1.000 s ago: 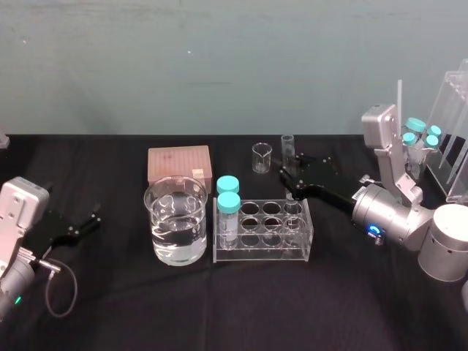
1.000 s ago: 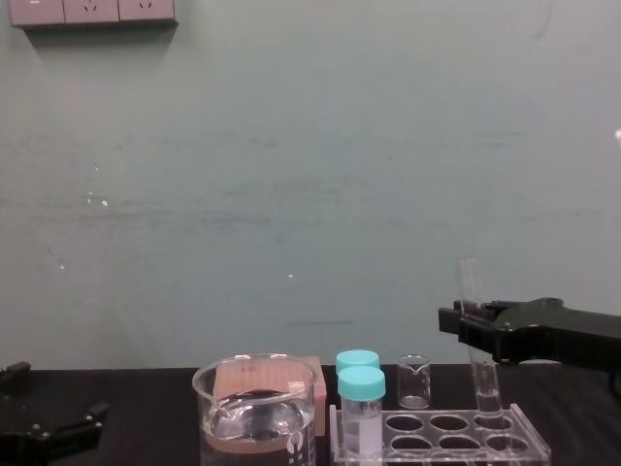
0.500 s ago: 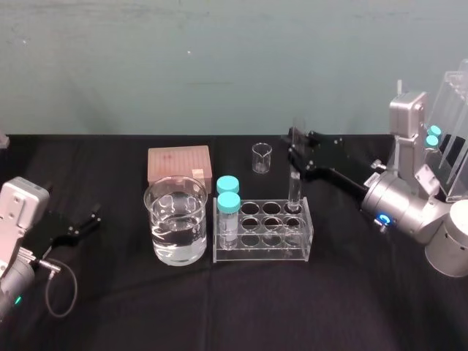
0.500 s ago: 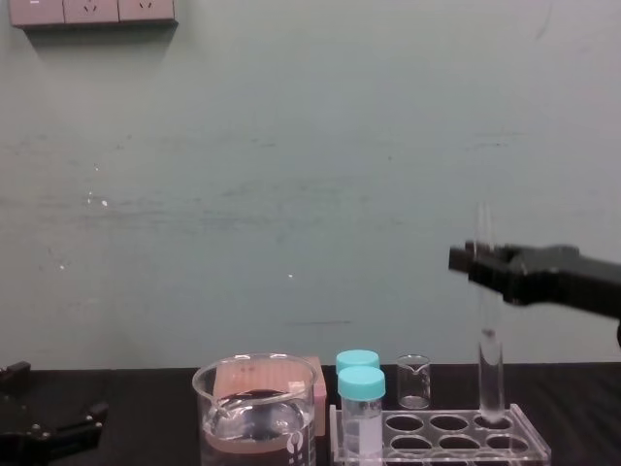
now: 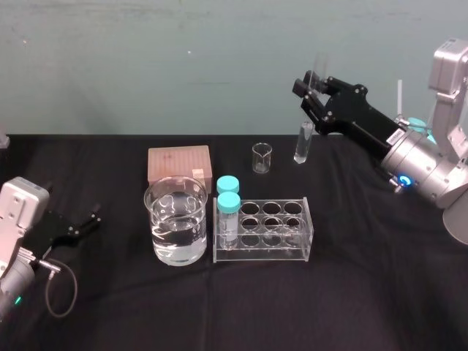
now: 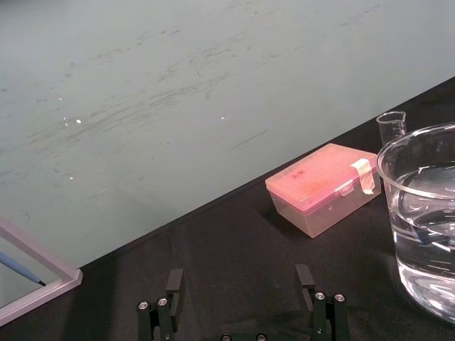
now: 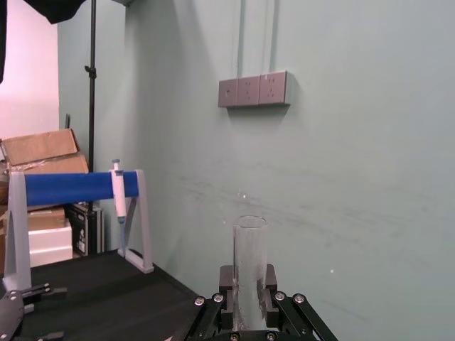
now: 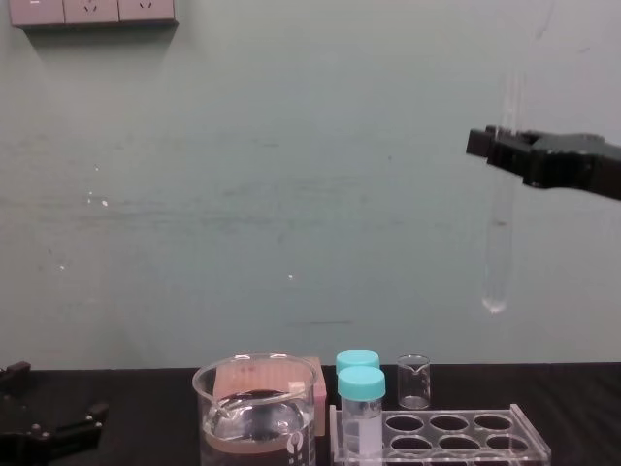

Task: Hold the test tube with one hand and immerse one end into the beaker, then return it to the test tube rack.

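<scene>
The test tube (image 5: 303,142) hangs upright in the air, pinched near its top by my right gripper (image 5: 313,84), the hand with the blue ring, which is shut on it. In the chest view the test tube's (image 8: 498,252) rounded bottom is well above the test tube rack (image 8: 441,439), over its right end. The right wrist view shows the test tube (image 7: 249,270) standing between the black fingers (image 7: 224,305). The test tube rack (image 5: 263,232) stands at table centre, with the water-filled beaker (image 5: 175,219) just to its left. My left gripper (image 6: 240,298) rests open at the table's left.
Two teal-capped vials (image 5: 228,205) stand in the rack's left end. A pink tip box (image 5: 178,164) and a tiny beaker (image 5: 261,157) sit behind. A clear stand with vials (image 5: 450,124) is at the back right, and a blue pipette stand (image 7: 78,188) at the far left.
My right gripper has risen with the test tube, lifting it out of the rack's rear right hole to well above the rack. The left arm has not moved.
</scene>
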